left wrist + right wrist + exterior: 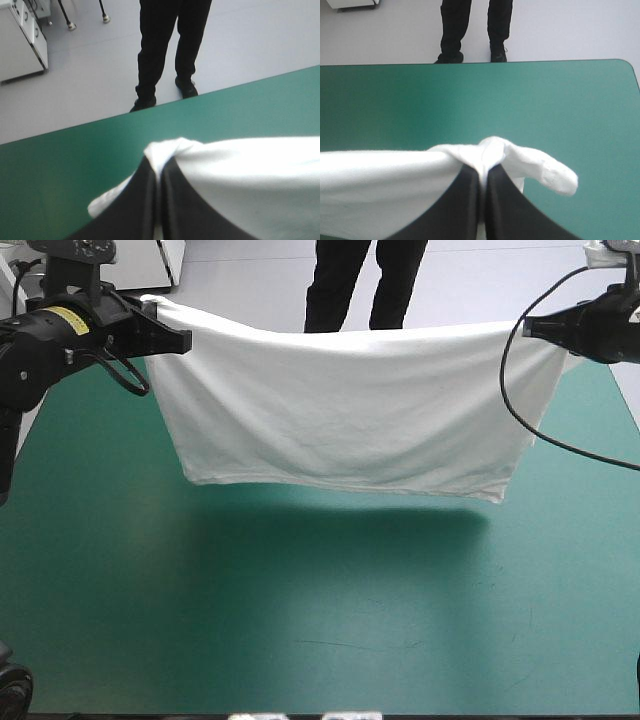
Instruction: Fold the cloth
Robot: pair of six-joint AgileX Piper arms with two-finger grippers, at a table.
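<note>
t-shirt [340,410] aloft in left fingers [135,205] and right fingers [460,205], above teal-green cover [300,620]

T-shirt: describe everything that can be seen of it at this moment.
The T-shirt is white, soft cloth, lightly creased. It hangs in the air as a wide sheet, stretched between the left tool and the right tool, each shut on an upper corner. Its top edge sags a little midway. The hem hangs clear of the table, with a shadow beneath. What looks like a sleeve end pokes out past the right tool. Nothing else touches it.
</note>
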